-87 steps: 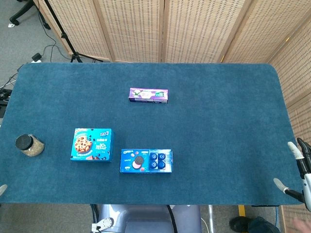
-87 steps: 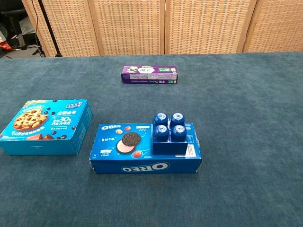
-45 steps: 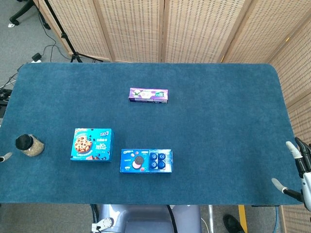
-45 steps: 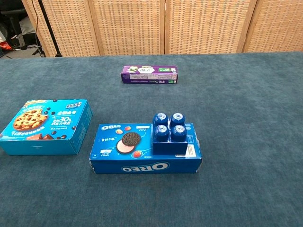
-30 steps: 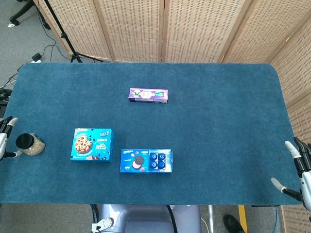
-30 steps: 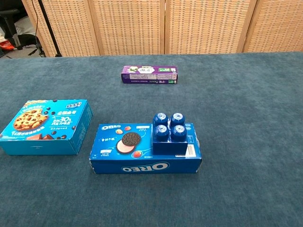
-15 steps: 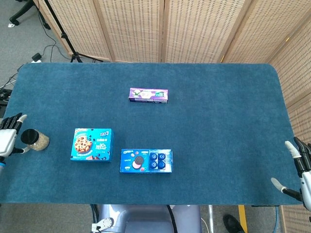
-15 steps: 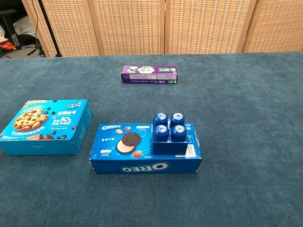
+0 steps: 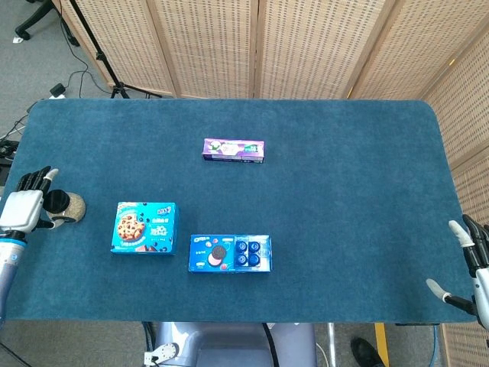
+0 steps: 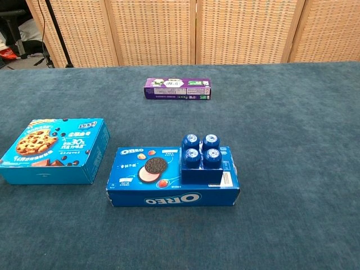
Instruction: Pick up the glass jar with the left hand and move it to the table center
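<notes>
Left hand (image 9: 27, 208) is at the far left edge of the table (image 9: 344, 176) in the head view, wide open beside the glass jar (image 9: 63, 206), so the jar is not in its grasp. That jar, dark lid and pale contents, sits near the left edge, well left of the table center. Whether it is lifted off the blue cloth or resting on it cannot be told from above.

Over on the other side, the right hand (image 9: 467, 267) shows at the lower right corner, just off the table edge, fingers spread apart and nothing in them.

Now the rest of the table. Just right of the jar lies the cookie box (image 9: 144, 227), light blue, flat on the cloth. Beside it, nearer the front edge, sits the Oreo box (image 9: 229, 253), dark blue, with four small round blue tubs at its right end. Further back, around mid-table, lies the purple box (image 9: 234, 150), long and narrow.

The chest view catches the cookie box, the Oreo box and the purple box, but neither hand nor the jar.
</notes>
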`<action>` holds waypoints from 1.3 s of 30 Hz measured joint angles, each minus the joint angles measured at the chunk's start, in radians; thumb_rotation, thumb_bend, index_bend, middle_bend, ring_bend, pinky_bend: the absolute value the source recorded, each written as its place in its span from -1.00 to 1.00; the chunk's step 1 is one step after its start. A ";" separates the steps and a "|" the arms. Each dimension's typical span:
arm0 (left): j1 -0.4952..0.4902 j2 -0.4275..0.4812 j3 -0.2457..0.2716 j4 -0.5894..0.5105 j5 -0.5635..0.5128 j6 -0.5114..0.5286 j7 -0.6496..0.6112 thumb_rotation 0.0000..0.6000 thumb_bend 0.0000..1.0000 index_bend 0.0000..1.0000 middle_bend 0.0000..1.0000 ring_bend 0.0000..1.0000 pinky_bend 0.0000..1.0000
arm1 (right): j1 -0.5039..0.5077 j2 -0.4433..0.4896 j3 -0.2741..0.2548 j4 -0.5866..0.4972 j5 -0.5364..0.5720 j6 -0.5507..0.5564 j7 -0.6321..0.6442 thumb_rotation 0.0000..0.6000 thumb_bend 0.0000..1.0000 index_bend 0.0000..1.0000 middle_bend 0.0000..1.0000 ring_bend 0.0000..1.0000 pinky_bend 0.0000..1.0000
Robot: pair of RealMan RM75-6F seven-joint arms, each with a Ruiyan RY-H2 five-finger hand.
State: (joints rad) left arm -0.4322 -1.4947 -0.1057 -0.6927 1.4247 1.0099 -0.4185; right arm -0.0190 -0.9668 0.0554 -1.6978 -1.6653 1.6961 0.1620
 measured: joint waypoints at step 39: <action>-0.171 -0.070 -0.065 0.201 -0.067 -0.171 -0.140 1.00 -1.00 -1.00 -1.00 -1.00 -1.00 | 0.038 -0.038 0.036 -0.014 0.105 -0.083 -0.114 1.00 -1.00 -1.00 -1.00 -1.00 -1.00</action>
State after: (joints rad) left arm -0.6033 -1.5647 -0.1708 -0.4919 1.3579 0.8390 -0.5583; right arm 0.0194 -1.0046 0.0911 -1.7115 -1.5606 1.6132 0.0477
